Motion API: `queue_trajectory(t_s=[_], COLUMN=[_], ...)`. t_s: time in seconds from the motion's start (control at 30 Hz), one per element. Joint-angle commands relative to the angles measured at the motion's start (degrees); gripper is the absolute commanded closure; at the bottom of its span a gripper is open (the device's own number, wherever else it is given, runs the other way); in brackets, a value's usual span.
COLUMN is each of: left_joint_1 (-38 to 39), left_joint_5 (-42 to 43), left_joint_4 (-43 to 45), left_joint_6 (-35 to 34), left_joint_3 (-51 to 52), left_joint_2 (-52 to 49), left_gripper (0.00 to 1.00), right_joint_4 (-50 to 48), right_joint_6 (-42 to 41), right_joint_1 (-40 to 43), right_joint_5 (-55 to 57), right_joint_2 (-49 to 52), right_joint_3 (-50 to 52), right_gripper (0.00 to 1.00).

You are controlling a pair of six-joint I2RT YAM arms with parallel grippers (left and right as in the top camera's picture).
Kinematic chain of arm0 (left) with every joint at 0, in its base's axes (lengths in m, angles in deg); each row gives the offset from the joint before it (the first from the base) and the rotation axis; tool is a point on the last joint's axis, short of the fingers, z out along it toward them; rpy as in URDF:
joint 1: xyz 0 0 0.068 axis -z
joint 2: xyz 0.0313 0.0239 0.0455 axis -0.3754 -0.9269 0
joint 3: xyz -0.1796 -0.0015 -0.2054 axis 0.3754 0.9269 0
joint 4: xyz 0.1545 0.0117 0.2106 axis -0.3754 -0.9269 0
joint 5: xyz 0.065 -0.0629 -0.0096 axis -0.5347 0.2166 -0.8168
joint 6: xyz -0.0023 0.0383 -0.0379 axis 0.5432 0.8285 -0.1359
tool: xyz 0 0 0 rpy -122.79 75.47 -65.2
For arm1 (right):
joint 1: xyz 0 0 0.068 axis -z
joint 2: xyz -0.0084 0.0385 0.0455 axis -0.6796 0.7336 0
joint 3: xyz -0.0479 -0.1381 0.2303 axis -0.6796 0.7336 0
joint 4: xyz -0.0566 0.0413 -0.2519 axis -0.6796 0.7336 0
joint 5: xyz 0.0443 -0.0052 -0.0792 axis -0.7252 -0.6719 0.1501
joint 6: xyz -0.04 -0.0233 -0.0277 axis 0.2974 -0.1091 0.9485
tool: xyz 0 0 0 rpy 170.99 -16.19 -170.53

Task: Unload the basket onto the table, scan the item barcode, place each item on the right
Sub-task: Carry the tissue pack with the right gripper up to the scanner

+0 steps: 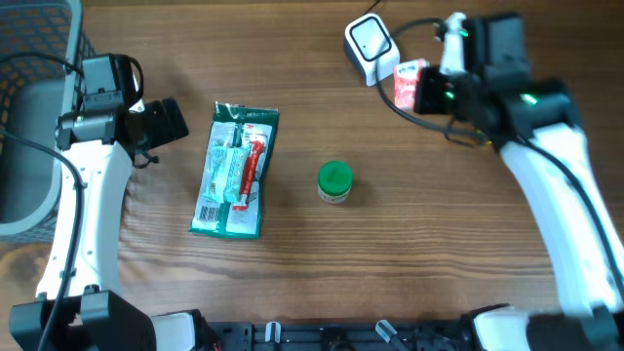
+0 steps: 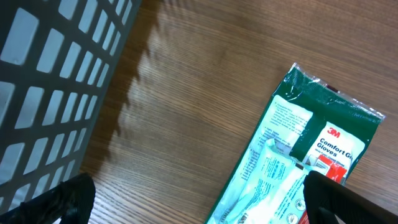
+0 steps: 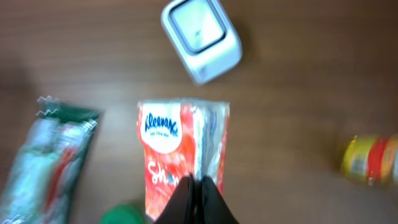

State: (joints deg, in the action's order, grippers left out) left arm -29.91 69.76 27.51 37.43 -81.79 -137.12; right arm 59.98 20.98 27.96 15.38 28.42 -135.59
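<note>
My right gripper [image 3: 198, 186] is shut on the lower edge of a red-and-white Kleenex tissue pack [image 3: 174, 143], held off the table just below the white barcode scanner [image 3: 201, 37]. From overhead the tissue pack [image 1: 407, 85] hangs beside the scanner [image 1: 370, 44] at the back right, with the right gripper [image 1: 429, 93] to the right of it. The pack's barcode is not visible. At the left, my left gripper [image 1: 171, 122] stands open and empty. Its black fingers [image 2: 65, 199] straddle bare wood and the corner of a green gloves packet [image 2: 298, 155].
The gloves packet [image 1: 237, 171] lies flat left of centre. A small jar with a green lid [image 1: 334, 181] stands mid-table. A dark mesh basket [image 1: 29, 97] fills the far left edge. A yellow-and-red object [image 3: 370, 160] shows blurred at the right of the right wrist view.
</note>
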Motion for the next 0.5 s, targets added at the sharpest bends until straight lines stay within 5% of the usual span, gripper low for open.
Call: queue_trajectory(t_s=[0.0,0.2,0.3,0.47], left_joint_1=[-0.20,-0.20,-0.20,-0.20], left_joint_5=[-0.52,-0.52,-0.52,-0.52], left_joint_4=[0.15,0.17,0.15,0.15], left_joint_6=[-0.52,-0.52,-0.52,-0.52], left_joint_3=[-0.04,-0.04,-0.04,-0.04], left_joint_2=[-0.22,-0.22,-0.20,-0.22], left_gripper=[0.00,0.00,0.00,0.00], right_joint_4=[-8.35,-28.35,-38.05,-46.86], right_joint_6=[8.72,22.23,30.42,31.67], right_joint_1=[-4.22,-10.71,-11.65,-11.63], right_joint_5=[15.15,38.45,43.01,44.74], right_joint_2=[7.87,20.22,25.46,30.58], right_joint_3=[-0.48,-0.48,-0.48,-0.42], right_gripper=[0.96,0.96,0.96,0.96])
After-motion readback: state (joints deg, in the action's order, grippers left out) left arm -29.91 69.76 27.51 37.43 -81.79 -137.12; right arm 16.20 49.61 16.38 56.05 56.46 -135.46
